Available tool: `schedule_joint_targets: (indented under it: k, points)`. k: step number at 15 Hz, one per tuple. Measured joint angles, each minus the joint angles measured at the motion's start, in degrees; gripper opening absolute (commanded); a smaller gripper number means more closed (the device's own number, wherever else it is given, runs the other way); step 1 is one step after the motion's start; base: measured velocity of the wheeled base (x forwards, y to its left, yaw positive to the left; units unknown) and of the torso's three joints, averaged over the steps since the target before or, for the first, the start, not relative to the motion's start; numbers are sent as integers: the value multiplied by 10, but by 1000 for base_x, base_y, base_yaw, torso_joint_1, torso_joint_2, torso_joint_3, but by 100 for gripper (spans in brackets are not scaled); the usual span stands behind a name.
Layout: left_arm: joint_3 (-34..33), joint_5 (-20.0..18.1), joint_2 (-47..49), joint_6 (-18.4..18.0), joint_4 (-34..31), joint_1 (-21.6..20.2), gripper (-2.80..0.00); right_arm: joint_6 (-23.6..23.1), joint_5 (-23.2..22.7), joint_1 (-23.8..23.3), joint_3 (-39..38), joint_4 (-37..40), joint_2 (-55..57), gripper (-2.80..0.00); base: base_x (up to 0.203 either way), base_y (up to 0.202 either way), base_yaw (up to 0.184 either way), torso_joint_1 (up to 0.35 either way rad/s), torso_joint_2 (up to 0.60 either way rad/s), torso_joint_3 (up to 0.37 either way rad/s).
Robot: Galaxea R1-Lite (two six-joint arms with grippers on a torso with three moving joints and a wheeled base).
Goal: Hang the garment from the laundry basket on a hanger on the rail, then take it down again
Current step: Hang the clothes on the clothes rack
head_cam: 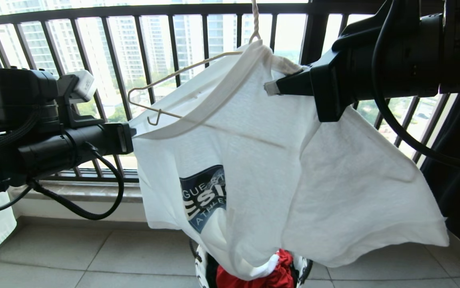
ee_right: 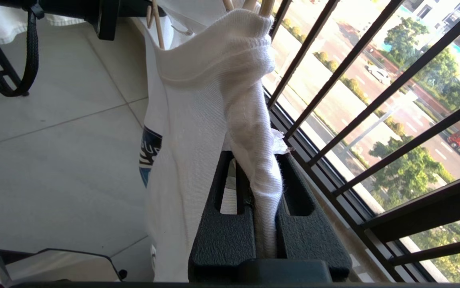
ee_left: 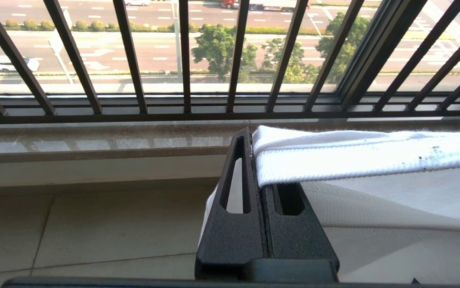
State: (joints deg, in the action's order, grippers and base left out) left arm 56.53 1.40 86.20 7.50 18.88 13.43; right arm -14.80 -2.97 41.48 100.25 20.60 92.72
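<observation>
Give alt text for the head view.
A white T-shirt hangs half-threaded on a cream wire hanger, its neckband pinched by the left tool and right tool. Below, a red cloth fills the white basket.

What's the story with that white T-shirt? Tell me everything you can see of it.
The T-shirt is white, soft knit cotton by its look, with a ribbed neckband and a dark blue chest print with white lettering. It hangs crumpled and lopsided on a thin cream wire hanger, one hanger end poking out bare. The left claw pinches its neckband; the right claw clamps bunched fabric near the hook. Its hem dangles over the basket below.
</observation>
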Motion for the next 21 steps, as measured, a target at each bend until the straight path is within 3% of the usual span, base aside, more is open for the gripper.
schedule_joint_targets:
  k: [7, 18, 21]
  points:
    - [1, 1, -6, -1, 0, -9, -280, -23, 2, -24, -32, -36, 12, -280, 0, 0, 0, 0, 0, 0]
    - [-6, -16, -25, -14, -2, -22, -280, -36, 6, -53, -16, -68, 46, -280, 0, 0, 0, 0, 0, 0]
    - [0, -50, -29, -12, -6, -37, -280, -49, 7, -54, -48, -69, 43, -280, 0, 0, 0, 0, 0, 0]
